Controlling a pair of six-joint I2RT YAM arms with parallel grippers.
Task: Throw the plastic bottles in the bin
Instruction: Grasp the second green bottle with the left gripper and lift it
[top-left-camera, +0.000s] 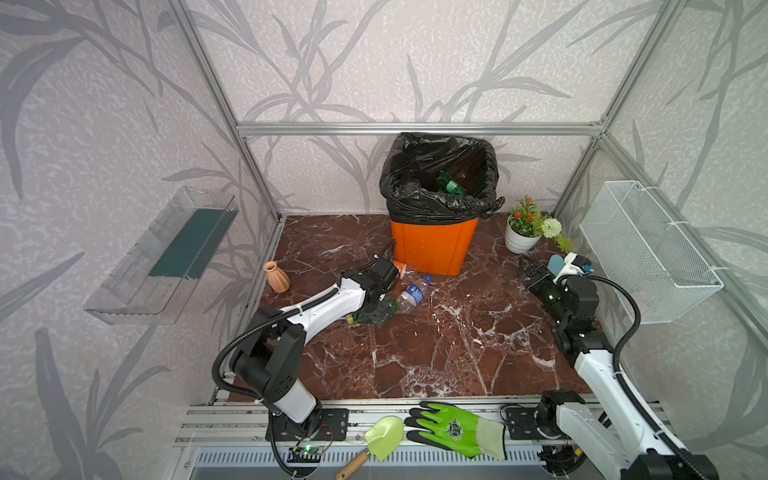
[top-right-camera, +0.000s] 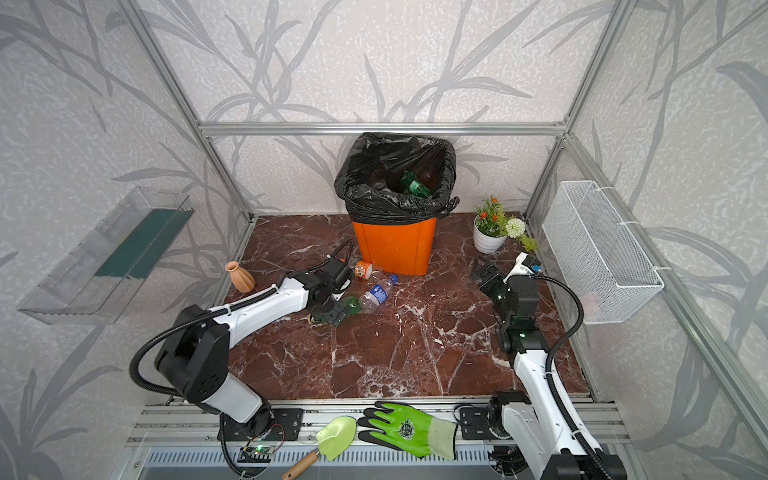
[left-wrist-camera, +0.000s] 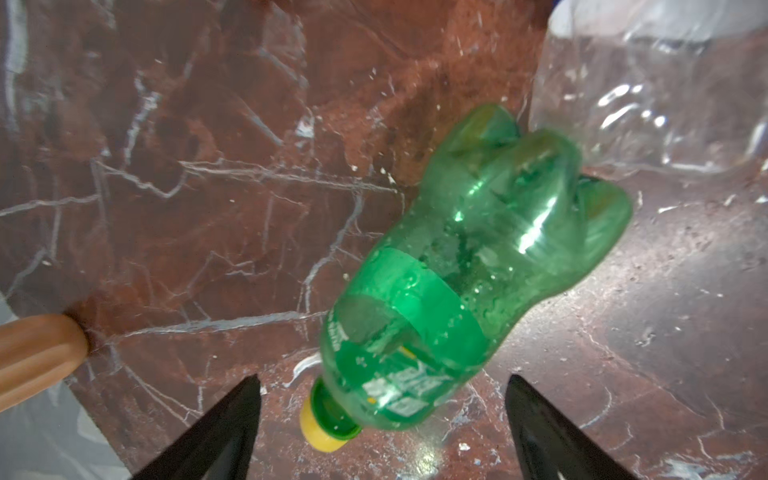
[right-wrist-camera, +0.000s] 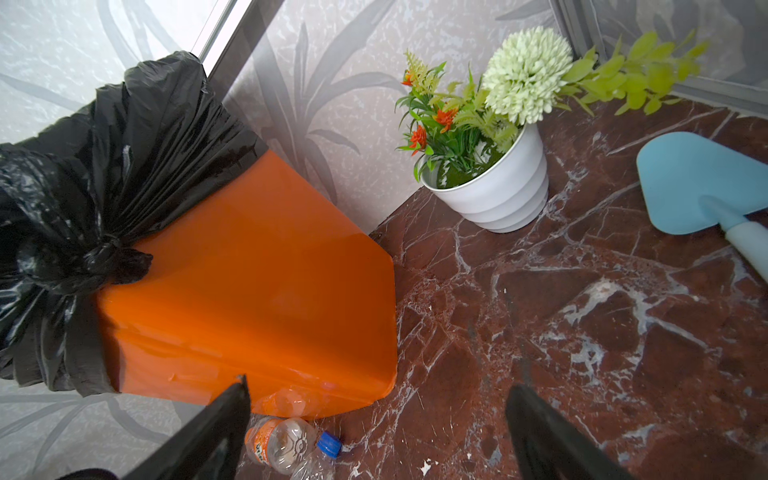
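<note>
Left end effector (left-wrist-camera: 383, 376) released, jaws wide, straddling the neck of the green bottle (left-wrist-camera: 457, 270) without touching it; this bottle lies on the surface (top-left-camera: 457, 353), base touching a clear bottle (top-left-camera: 411, 293). Right end effector (right-wrist-camera: 378, 381) likewise wide open, holding nothing (it hovers right of the bin (right-wrist-camera: 249, 291)). An orange-label bottle (right-wrist-camera: 278, 442) lies at the bin's foot; a binned bottle (top-left-camera: 451, 183) shows inside.

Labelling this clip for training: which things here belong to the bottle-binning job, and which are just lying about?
Job: green bottle, blue-label clear bottle, orange-label bottle, orange bin.
Lying about: terracotta vase, flower pot, blue scoop, green glove, green trowel, wire basket, wall tray.
</note>
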